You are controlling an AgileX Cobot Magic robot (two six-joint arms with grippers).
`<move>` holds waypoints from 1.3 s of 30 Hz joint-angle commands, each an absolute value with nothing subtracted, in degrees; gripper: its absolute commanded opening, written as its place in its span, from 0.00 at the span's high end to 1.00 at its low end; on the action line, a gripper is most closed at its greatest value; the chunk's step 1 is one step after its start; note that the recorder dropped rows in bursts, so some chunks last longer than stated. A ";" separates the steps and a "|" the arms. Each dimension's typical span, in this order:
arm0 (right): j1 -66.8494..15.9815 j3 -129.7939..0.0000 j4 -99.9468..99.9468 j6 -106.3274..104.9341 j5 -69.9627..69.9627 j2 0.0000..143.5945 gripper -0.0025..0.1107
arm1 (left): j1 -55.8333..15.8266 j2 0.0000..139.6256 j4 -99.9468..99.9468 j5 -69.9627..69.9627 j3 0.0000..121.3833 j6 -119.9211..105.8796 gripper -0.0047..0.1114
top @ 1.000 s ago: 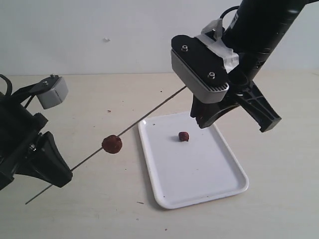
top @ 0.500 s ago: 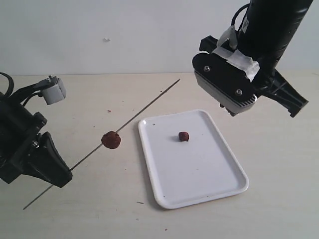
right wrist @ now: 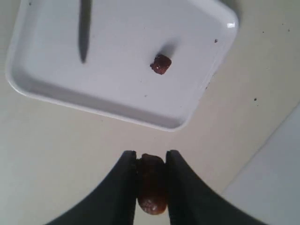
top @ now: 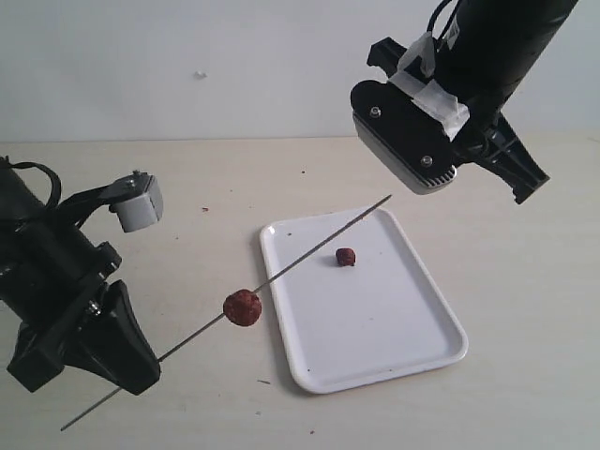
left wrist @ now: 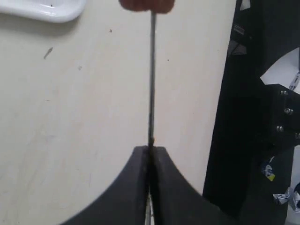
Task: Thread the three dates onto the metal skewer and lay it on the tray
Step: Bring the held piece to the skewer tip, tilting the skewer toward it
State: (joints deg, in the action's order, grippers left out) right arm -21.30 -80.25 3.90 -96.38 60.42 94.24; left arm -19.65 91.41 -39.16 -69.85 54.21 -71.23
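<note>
My left gripper (top: 142, 367) (left wrist: 150, 151) is shut on the thin metal skewer (top: 309, 245) (left wrist: 151, 79) near its lower end, holding it slanted above the table. One dark red date (top: 243, 307) (left wrist: 146, 4) is threaded on it, just left of the white tray (top: 412, 328). The skewer's far tip reaches over the tray's back edge. A second date (top: 346, 256) (right wrist: 161, 64) lies on the tray (right wrist: 117, 93). High at the right, my right gripper (top: 525, 183) (right wrist: 151, 157) is shut on the third date (right wrist: 151, 185), which the exterior view does not show.
The pale tabletop (top: 525, 309) carries a few dark crumbs (top: 205, 209) behind the skewer. A white wall (top: 234, 66) closes the back. A dark robot frame (left wrist: 253, 117) stands beside the left arm. A blurred dark streak (right wrist: 84, 33) crosses the tray in the right wrist view.
The left arm has swung the skewer and its date right and forward, so the tip now hangs over the tray. The right gripper has risen and turned away from the tray.
</note>
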 commanded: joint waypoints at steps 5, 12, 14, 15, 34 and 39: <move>-21.33 -80.37 0.42 -95.89 62.29 93.94 0.79 | -20.11 91.42 -39.74 -69.96 54.04 -63.75 0.96; -21.33 -80.37 0.00 -95.89 63.41 93.94 0.79 | -20.11 91.66 -43.10 -69.96 54.15 -63.75 0.96; -21.33 -80.37 -0.31 -95.89 63.78 93.94 0.79 | -20.11 91.66 -43.59 -69.96 54.15 -63.75 0.96; -21.33 -80.37 -0.31 -95.89 63.86 93.94 0.79 | -20.11 91.66 -43.71 -69.96 54.15 -63.75 0.96; -21.33 -80.37 -1.04 -97.35 62.17 93.94 0.79 | -25.85 91.66 -42.15 -69.96 55.35 -57.76 0.96; -21.33 -80.37 -1.43 -97.35 62.11 93.55 0.79 | -25.85 91.66 -42.14 -69.96 55.32 -56.63 0.96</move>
State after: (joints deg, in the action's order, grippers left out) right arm -21.30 -80.25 -0.75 -96.80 62.36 94.24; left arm -25.54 91.60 -42.05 -69.85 54.87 -57.78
